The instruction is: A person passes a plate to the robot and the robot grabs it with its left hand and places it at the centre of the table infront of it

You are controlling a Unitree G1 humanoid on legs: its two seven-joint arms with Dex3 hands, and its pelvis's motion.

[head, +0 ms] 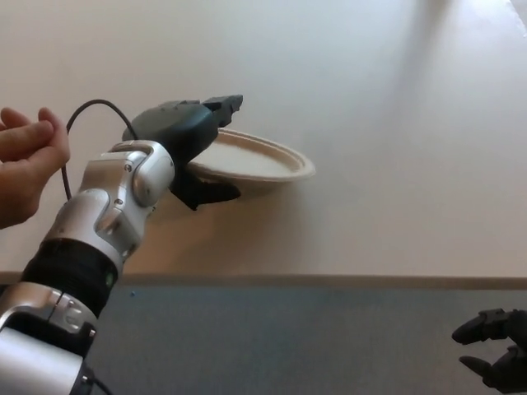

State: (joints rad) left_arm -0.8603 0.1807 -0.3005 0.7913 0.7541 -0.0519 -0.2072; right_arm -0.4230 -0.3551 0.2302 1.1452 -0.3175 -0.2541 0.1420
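Plate (263, 160): shallow, round, beige, matte like pressed paper fibre, with a raised rolled rim. It sits over the left half of the counter (395, 123), roughly midway between far and near edges. Its right rim casts a shadow on the surface; whether the plate touches the counter or is held just above it cannot be told.

Left hand (193, 144): black, smooth moulded shell. It is open around the plate's left rim, fingers (224, 104) stretched out above it, thumb (210, 192) under the rim. Forearm (103, 218) is silver-grey metal with a black ribbed band near the elbow; a thin black cable (78, 123) loops off the wrist.

Counter: plain cream, matte, unmarked. Wide open surface to the right of the plate and toward the far edge. The near edge runs straight across the lower frame, with grey floor (288, 337) below it.

A person's hand (25, 164), curled loosely, is at the left edge, just beside the cable and apart from the plate.

Right hand (494, 346): black, at the bottom right corner off the counter, fingers spread, holding nothing.

No readable writing anywhere.
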